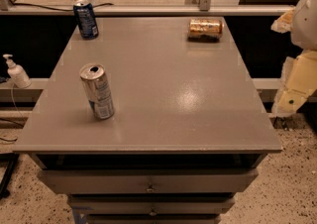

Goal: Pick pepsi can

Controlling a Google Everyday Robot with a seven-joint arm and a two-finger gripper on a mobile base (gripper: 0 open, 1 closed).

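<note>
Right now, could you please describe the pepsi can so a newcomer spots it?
On the grey cabinet top, go to the far left corner, away from the gripper off the right edge. The dark blue, silver-topped pepsi can stands there; the pale-blue-labelled silver can stands nearer, and the gold-coloured can lies on its side.

pepsi can (86,18): upright, far-left corner of grey tabletop (163,84) | silver can with pale blue label (98,91): upright, near-left | gold can (205,28): on its side, far-right | gripper (293,91): beyond tabletop's right edge, well apart from all cans | white pump bottle (16,72): left of tabletop
</note>
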